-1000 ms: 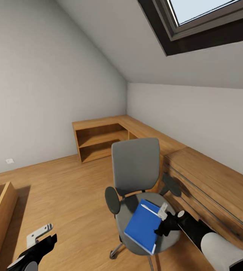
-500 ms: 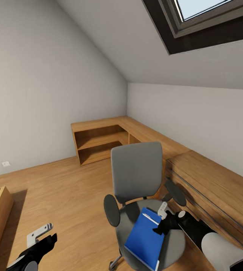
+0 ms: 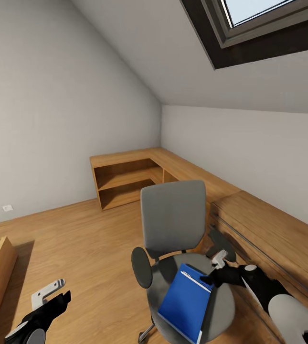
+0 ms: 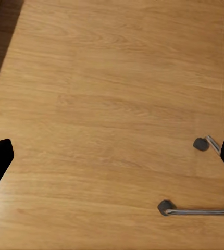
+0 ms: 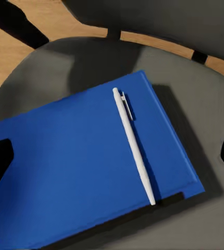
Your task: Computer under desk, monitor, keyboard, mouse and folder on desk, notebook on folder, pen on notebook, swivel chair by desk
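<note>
A bedroom with a light wood plank floor (image 3: 91, 239), grey walls and a sloped ceiling with a dark-framed skylight (image 3: 263, 28) is seen from the head view. Nearest, low at the left, the left gripper (image 3: 48, 298) is held over bare floor, its fingers spread apart with nothing between them. Beside it stands the swivel chair (image 3: 175, 239), and on its grey seat the blue folder (image 3: 185, 301) lies flat with the white pen (image 5: 134, 146) resting along its top — no notebook can be made out. The right gripper (image 3: 218, 267) is poised just above the folder's far edge, its jaws parted and gripping nothing. Behind the chair a wooden drawer chest (image 3: 268, 239) is set against the right wall, and farther back — in the corner — low wooden shelves (image 3: 125, 179) are seen.
</note>
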You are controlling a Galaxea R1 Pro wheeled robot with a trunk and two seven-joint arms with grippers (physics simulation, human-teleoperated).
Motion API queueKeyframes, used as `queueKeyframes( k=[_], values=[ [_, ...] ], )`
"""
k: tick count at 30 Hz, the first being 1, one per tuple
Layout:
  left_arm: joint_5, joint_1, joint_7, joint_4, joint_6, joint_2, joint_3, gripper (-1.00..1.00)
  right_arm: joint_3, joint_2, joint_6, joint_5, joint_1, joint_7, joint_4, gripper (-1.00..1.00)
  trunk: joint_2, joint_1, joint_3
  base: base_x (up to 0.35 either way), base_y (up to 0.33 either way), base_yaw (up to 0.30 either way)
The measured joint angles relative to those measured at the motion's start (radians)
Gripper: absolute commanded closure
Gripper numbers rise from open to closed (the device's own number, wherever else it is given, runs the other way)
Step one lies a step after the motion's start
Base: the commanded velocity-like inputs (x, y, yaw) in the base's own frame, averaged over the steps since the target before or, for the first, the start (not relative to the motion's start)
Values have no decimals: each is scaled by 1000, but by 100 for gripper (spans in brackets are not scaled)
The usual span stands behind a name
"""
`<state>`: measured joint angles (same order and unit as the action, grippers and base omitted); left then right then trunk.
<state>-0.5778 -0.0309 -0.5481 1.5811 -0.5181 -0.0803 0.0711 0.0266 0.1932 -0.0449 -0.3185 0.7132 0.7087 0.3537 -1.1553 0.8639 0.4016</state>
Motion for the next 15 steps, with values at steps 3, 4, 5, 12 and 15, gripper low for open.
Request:
queueKeyframes(
  k=[3,4,5,12,15],
  values=[
    [-1,0,0,0,-2,0,18,-100,-69,4,1,3,0,7,1,-100,-14,8,6,0,0,0],
    [-1,0,0,0,-2,0,25,-100,-87,5,1,4,0,9,3,-100,-21,11,9,0,0,0],
    [-2,0,0,0,-3,1,27,-100,-94,5,2,5,0,9,4,-100,-28,15,12,0,0,0],
    [-2,0,2,0,-4,1,37,-100,-123,5,-8,7,0,42,23,-100,-77,42,34,0,0,0],
    [-2,0,1,0,-5,1,37,-100,-127,8,-8,6,0,90,28,-100,-98,54,44,0,0,0]
  ],
)
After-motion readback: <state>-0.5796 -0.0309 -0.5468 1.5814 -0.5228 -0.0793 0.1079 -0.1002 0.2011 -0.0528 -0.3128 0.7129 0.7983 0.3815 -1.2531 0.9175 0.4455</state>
